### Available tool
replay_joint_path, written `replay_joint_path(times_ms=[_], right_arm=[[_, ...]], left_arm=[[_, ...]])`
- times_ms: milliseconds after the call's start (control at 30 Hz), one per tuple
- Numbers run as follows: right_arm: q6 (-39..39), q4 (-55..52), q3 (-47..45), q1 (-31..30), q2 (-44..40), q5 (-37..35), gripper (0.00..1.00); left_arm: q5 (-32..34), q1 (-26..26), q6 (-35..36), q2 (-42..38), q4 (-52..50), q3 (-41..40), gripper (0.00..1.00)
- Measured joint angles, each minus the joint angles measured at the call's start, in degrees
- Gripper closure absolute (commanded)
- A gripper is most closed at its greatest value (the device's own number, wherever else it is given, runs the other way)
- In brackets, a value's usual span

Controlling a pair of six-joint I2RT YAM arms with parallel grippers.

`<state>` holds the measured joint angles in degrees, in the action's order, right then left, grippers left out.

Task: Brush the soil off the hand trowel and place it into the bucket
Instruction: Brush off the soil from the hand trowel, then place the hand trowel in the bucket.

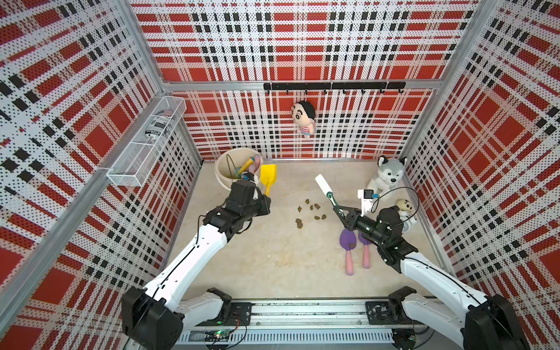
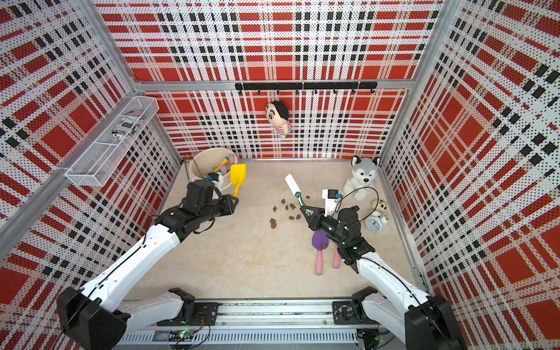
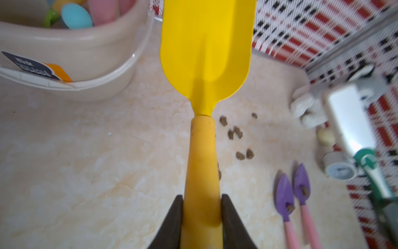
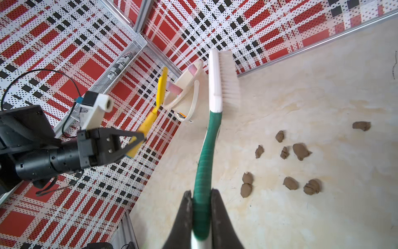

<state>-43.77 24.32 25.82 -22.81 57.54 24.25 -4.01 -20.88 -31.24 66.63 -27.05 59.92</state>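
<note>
At 12 o'clock we see a black hook rail on the back wall, and a black-haired plush doll hangs from it. At 10 o'clock a white wire basket holds a lying can. At 2 o'clock sits a husky plush. Toward 3 o'clock stands a white alarm clock, with a small cream dog toy just beside it.

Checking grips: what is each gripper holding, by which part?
Left gripper: yellow plastic hand trowel, by its handle. Right gripper: white-headed brush, by its green handle.
</note>
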Motion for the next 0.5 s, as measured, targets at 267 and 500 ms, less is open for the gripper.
replay_joint_path(times_ms=[267, 500], right_arm=[[-1.1, -0.9, -1.6, 0.0, -1.6, -0.3, 1.00], [-1.3, -1.1, -1.9, 0.0, -4.5, -0.8, 1.00]], left_arm=[[-16.9, 14.3, -19.1, 5.9, 20.5, 0.0, 1.00], [-25.7, 19.4, -40.3, 14.2, 43.1, -4.2, 0.93]])
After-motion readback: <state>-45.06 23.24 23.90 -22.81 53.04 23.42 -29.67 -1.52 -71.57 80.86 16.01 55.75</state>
